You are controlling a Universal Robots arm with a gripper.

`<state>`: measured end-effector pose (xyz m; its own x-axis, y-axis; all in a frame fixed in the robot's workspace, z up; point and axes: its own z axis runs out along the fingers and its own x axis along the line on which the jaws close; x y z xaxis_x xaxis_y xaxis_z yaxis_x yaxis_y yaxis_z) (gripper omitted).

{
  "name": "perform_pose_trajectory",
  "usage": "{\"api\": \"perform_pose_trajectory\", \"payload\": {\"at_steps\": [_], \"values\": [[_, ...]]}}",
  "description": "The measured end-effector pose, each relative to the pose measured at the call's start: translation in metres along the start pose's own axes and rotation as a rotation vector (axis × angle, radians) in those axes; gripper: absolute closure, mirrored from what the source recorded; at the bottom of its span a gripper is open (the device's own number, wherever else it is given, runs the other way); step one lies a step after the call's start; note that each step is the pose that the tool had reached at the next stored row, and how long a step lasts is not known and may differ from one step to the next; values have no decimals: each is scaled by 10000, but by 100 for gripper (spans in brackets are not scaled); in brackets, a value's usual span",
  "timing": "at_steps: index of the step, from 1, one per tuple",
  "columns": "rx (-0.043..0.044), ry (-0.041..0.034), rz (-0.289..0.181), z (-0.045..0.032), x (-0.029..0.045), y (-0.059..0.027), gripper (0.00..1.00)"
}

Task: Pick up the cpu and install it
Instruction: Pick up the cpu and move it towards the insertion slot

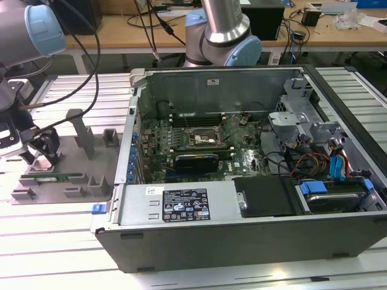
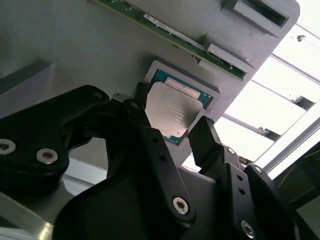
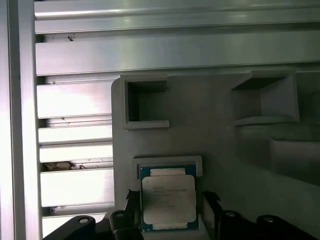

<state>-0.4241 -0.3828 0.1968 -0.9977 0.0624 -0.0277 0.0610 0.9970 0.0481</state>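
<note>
Exterior view looks down on the open computer case (image 1: 242, 199); at that view's nine o'clock, both wrist views share the cpu (image 2: 170, 112) (image 3: 168, 199), close up.

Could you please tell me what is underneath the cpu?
The cpu lies in a square recess of the grey holder tray. The recess floor under it is covered by the chip itself.

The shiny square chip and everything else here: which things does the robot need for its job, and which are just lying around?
For the job:
cpu, sitting in the grey holder
open pincer straddling it
black socket on the motherboard

Just lying about:
green memory stick
coloured cables
</note>
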Motion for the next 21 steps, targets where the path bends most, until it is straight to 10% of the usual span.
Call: {"api": "perform_pose_trajectory", "payload": {"at_steps": [21], "values": [[-1, 2, -23, 76, 8, 29, 46]]}}
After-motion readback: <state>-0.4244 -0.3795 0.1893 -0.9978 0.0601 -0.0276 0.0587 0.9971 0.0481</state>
